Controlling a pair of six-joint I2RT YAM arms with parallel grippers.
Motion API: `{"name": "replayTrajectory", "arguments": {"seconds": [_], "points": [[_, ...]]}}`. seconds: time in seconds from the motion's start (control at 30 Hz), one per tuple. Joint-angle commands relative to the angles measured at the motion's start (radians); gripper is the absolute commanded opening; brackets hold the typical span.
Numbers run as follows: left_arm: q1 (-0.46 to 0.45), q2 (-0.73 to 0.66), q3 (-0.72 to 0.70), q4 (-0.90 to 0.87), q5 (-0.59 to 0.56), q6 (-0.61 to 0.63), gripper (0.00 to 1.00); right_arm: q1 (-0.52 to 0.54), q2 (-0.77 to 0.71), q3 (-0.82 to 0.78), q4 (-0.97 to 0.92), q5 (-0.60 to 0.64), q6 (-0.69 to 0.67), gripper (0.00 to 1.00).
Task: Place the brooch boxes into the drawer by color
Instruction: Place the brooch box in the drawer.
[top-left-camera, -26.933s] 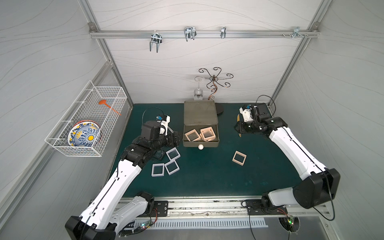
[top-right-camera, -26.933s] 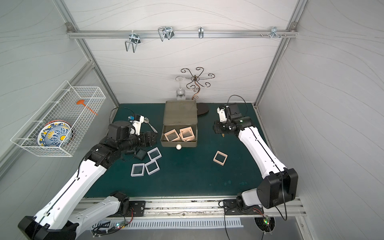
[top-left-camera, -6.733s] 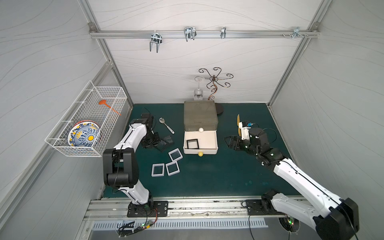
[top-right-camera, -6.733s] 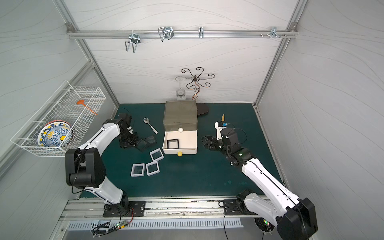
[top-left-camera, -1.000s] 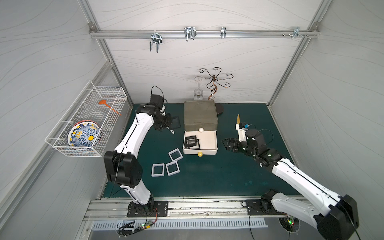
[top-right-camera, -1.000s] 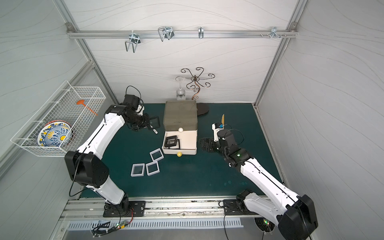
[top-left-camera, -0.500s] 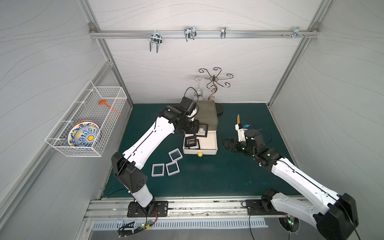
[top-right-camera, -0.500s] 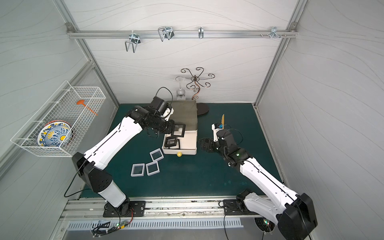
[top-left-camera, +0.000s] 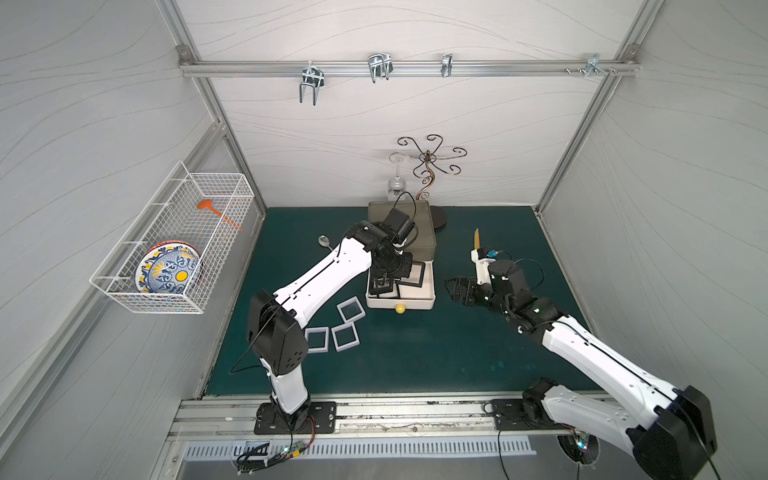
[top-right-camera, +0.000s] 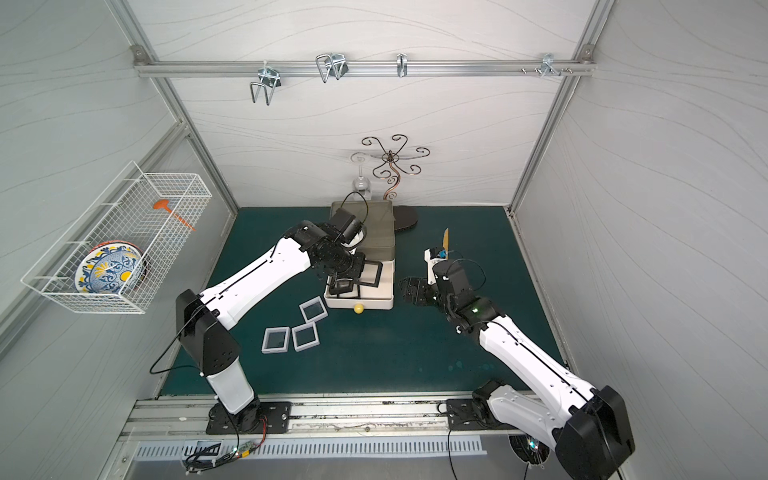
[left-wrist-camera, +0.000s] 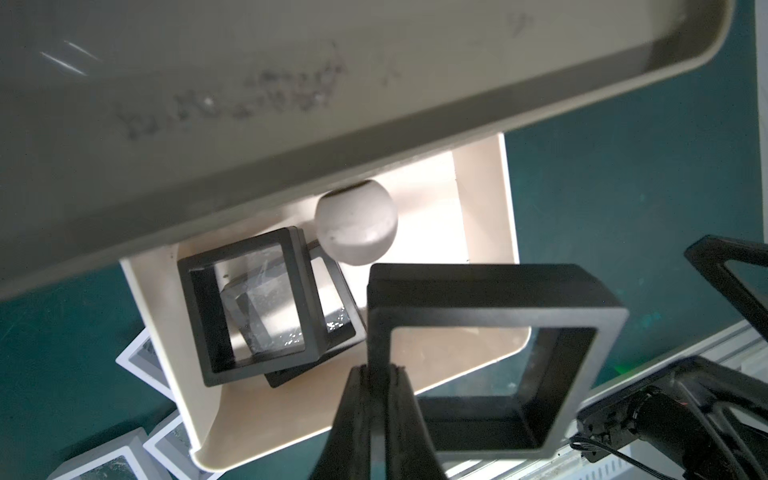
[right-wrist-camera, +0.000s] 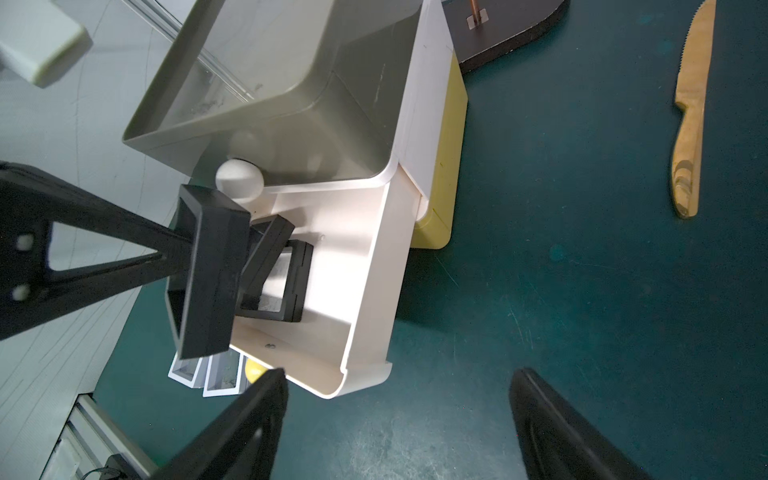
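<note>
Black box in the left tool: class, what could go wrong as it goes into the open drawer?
The left tool pinches only one edge of the black box; it may swing or slip.
Two boxes overlap in the drawer, one tilted; this one could land on them and jam closing.

Nothing legible shows anywhere; the grey smudges (left-wrist-camera: 232, 104) on the drawer (left-wrist-camera: 374, 62) top cannot be read.

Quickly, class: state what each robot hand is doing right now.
Left hand: shut on a black brooch box.
Right hand: open, holding nothing.
</note>
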Motion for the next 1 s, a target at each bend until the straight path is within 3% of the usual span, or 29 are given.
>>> {"name": "replayTrajectory", "arguments": {"seconds": [0.0, 0.6, 0.97], "points": [[-0.019, 0.009, -0.007, 0.054, -0.020, -0.019, 0.00, 0.005, -0.012, -0.013, 0.004, 0.009, 0.002, 0.89], [-0.050, 0.028, -0.105, 0.110, -0.052, -0.042, 0.00, 0.004, -0.046, -0.049, 0.001, 0.012, 0.017, 0.89], [-0.050, 0.032, -0.108, 0.126, -0.058, -0.040, 0.10, 0.005, -0.053, -0.051, 0.000, 0.005, 0.017, 0.89]]}}
